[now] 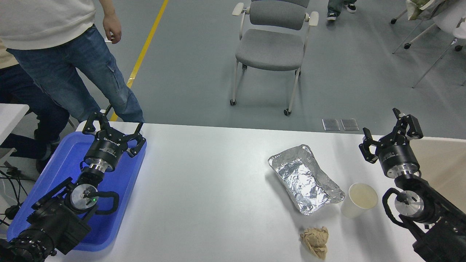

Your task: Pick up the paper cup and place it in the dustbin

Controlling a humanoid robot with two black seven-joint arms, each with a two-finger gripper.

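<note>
The white paper cup (pixel 358 200) stands upright on the white table (pixel 218 182), near the front right, just right of a foil tray. My right gripper (pixel 382 125) is open and empty, behind the cup and a little to its right, not touching it. Part of the beige dustbin (pixel 446 163) shows at the right edge, mostly hidden behind my right arm. My left gripper (pixel 114 123) is open and empty, parked over the blue tray at the left.
A crinkled silver foil tray (pixel 305 178) lies left of the cup. A crumpled brown paper ball (pixel 315 241) lies at the front. A blue plastic tray (pixel 54 196) sits under the left arm. A person (pixel 65 54) stands at the far left; a grey chair (pixel 273 47) is beyond the table.
</note>
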